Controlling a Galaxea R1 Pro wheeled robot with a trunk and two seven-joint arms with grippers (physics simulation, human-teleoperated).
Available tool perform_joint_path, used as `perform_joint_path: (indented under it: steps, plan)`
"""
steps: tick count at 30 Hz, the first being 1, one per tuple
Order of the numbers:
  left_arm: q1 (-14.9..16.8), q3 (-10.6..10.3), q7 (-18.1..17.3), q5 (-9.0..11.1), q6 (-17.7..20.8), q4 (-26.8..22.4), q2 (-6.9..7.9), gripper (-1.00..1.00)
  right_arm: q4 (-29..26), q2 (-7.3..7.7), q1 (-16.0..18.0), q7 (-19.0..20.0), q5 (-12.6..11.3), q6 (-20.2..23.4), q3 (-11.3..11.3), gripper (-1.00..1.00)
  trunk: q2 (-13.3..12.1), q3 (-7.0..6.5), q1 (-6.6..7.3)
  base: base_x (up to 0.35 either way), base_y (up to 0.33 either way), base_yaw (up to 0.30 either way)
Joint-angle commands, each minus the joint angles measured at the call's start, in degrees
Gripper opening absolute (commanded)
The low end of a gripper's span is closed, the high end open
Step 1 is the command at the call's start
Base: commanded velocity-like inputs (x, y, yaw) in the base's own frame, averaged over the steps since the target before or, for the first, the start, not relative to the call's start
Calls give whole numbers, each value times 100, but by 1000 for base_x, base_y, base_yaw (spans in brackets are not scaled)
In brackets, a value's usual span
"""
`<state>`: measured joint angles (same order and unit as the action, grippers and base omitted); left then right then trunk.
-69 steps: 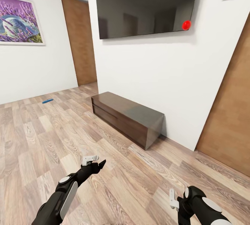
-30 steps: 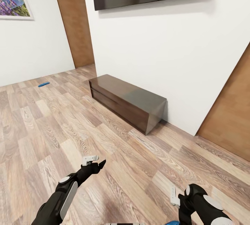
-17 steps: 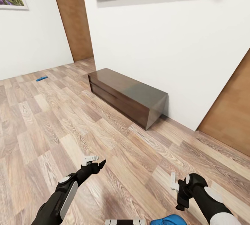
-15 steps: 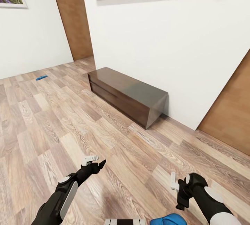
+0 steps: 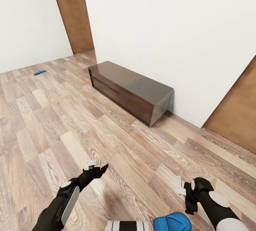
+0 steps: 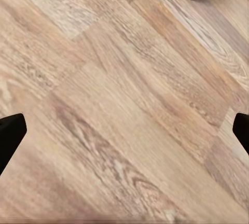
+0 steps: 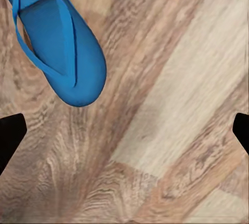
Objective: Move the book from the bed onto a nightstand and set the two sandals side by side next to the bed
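Note:
One bright blue sandal [image 5: 172, 222] lies on the wood floor at my base, just left of my right arm. In the right wrist view this sandal [image 7: 57, 37] rests flat on the planks, off to one side of my right gripper [image 7: 124, 136], which is open and empty above the floor. A second blue sandal [image 5: 40, 72] lies far off near the left wall. My left gripper [image 5: 99, 166] hovers open over bare floor, and its wrist view [image 6: 124, 136] has planks between the spread fingertips. The bed, the book and the nightstand are out of view.
A long low dark brown cabinet [image 5: 131, 90] stands against the white wall ahead. Brown doors sit at the far left [image 5: 73, 10] and at the right [image 5: 238, 110]. Open wood floor [image 5: 53, 117] stretches between me and the far sandal.
The head camera has tilted downward, so the screen and picture slid up mostly out of the picture and the near sandal came in at the bottom. My right gripper has shifted slightly forward.

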<state>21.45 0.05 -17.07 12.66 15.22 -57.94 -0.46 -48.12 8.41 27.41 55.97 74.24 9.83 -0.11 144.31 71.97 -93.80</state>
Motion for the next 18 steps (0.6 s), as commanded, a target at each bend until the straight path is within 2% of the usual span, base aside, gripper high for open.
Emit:
perform_joint_path:
  steps: [1, 2, 7, 9, 14, 18]
  plan:
    - [1, 4, -7, 61, 51, -7, -1, 100, -10, 0, 1, -72, 195, 20, 0, 100, 3, 27, -1, 0, 0, 0]
    - [0, 4, -7, 61, 51, -7, 0, 100, -9, 1, 1, -177, 362, -7, 1, 100, 5, 50, -4, 0, 0, 0]
    - [0, 4, -7, 59, 51, -7, 2, 100, 1, -21, -2, -363, 655, -289, 9, 100, 11, 160, -17, 0, 0, 0]
    - [1, 4, -7, 60, 51, -7, 2, 100, 11, -41, -5, -389, 697, -423, 36, 100, 14, 205, -22, 0, 0, 0]
    - [2, 4, -7, 61, 51, -7, 2, 100, -13, -64, -14, -405, 728, -713, 367, 100, 21, 315, -35, 0, 0, 0]
    - [3, 4, -7, 61, 51, -7, 2, 100, -107, -67, -19, -397, 707, -869, 494, 100, 26, 404, -45, 0, 0, 0]
